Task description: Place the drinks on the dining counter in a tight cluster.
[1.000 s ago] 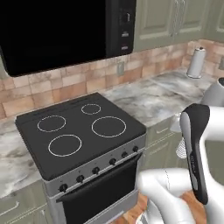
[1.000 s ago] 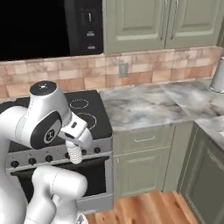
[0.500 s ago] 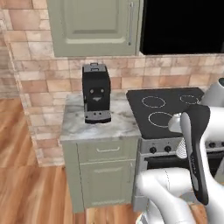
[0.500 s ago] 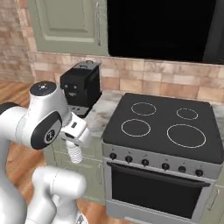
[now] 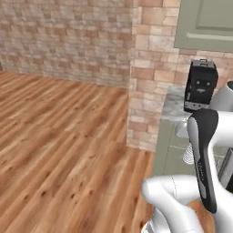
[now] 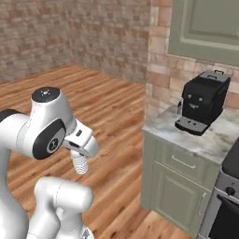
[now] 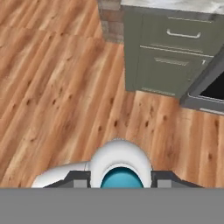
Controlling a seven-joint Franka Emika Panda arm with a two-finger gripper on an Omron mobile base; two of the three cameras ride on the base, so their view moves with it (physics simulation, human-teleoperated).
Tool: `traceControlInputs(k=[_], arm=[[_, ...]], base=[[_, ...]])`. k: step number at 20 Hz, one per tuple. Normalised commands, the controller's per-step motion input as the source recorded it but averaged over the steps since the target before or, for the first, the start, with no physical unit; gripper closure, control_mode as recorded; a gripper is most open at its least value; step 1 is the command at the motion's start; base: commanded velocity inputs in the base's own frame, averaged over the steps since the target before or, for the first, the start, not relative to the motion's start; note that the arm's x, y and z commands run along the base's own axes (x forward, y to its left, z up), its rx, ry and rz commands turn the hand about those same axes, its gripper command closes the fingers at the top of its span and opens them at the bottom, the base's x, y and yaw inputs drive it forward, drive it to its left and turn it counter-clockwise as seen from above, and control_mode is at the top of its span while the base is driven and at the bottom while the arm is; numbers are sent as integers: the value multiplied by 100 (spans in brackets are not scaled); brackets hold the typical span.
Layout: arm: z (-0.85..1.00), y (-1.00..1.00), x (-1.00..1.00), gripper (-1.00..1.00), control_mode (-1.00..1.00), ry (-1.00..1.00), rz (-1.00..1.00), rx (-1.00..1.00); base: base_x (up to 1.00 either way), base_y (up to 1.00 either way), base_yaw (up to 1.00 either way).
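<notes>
A small clear ribbed bottle (image 6: 80,164) with a blue cap hangs under my hand, and my gripper (image 6: 80,154) is shut on it. From the hand view I look down on its blue cap and clear shoulders (image 7: 120,164), with the gripper (image 7: 120,183) closed around it and a dark fingertip on each side. In the left base view the same bottle (image 5: 189,156) shows beside the dark forearm, low at the right. The arm is folded close to the body, above the wooden floor. The dining counter is out of view.
A black coffee machine (image 6: 201,102) stands on the end of the marble worktop (image 6: 163,123), above grey-green drawers (image 7: 166,57). A stove front (image 6: 231,186) is at the far right. A brick wall (image 5: 68,41) runs behind an open wooden floor (image 5: 59,150).
The whole picture has shifted: the camera has swung left, from the stove past the coffee machine to the brick wall and floor. The arm's pose and its grip on the bottle look unchanged.
</notes>
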Motion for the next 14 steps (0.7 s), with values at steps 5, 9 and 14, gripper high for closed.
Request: traceControlInputs(k=[5,9,14], arm=[[0,0,0,100,100,0,0,0],[0,0,0,100,100,0,0,0],[0,0,0,100,100,0,0,0]], base=[[-28,100,67],[-15,100,65],[4,96,59]])
